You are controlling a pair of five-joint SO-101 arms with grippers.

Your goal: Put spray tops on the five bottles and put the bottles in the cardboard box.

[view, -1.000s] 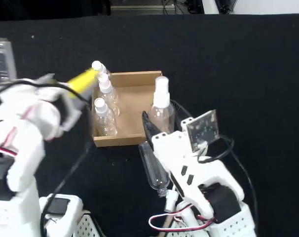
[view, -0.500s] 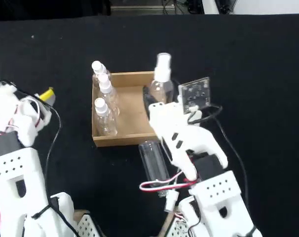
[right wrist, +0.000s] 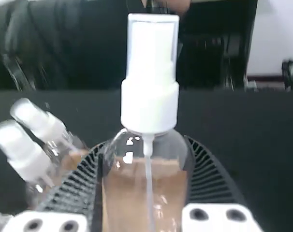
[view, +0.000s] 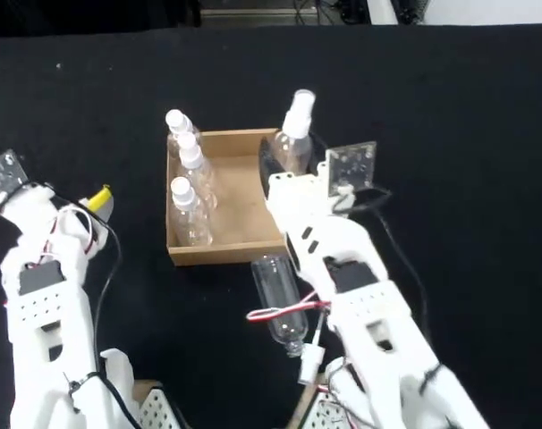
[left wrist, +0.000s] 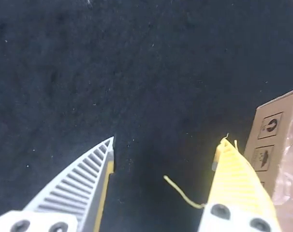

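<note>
Your five clear plastic bottles (view: 191,223): three in brown cardboard box (view: 231,252), one clenched in right gripper (right wrist: 145,145), one lying at box's 6 o'clock; left gripper (left wrist: 168,141) released.

Partly hidden, cropped or blurred
Behind the right arm (view: 342,259) in the high view: lower body of the held bottle (view: 292,150) and right wall of the box (view: 226,252). Cropped at the left wrist view's edge: box. Blurred in the right wrist view: two capped bottles (right wrist: 30,140).

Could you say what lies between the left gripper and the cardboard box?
Bare black table separates the left gripper from the cardboard box in the high view.
</note>
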